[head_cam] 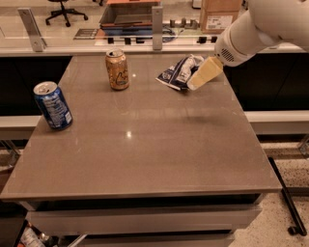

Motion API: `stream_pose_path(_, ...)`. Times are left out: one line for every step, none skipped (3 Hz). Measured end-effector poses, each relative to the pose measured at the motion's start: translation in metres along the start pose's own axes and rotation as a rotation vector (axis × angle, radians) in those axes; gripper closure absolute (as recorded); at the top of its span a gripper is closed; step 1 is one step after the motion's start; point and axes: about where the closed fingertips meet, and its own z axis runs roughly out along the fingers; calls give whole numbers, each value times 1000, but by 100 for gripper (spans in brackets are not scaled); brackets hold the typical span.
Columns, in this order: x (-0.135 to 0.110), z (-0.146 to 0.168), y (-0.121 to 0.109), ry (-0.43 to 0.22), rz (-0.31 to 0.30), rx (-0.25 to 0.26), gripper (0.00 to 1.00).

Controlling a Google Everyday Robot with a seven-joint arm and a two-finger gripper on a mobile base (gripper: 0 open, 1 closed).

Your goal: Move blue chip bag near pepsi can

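The blue chip bag (176, 73) lies crumpled at the far right of the grey table (145, 144), dark navy with white patches. The pepsi can (53, 105), blue with white print and a silver top, stands upright near the table's left edge, far from the bag. My gripper (196, 82), cream-coloured on a white arm (251, 34), reaches in from the upper right. Its tip sits right at the bag's right edge, well above the tabletop, and covers part of the bag.
A tan-orange can (117, 70) stands upright at the back of the table, left of the bag. Behind the table runs a counter with a glass rail, a dark tray (128, 17) and a cardboard box (219, 14).
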Motion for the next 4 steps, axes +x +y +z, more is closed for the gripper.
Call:
stream_pose_path(0,0,0,0,0,0,0)
stream_pose_path(-7,21,-10,-8,14,-10,0)
stream_pose_path(-18,49,-25,-50,57,-19,0)
stream_pose_path(-24,74,-33,-92,119,-35,0)
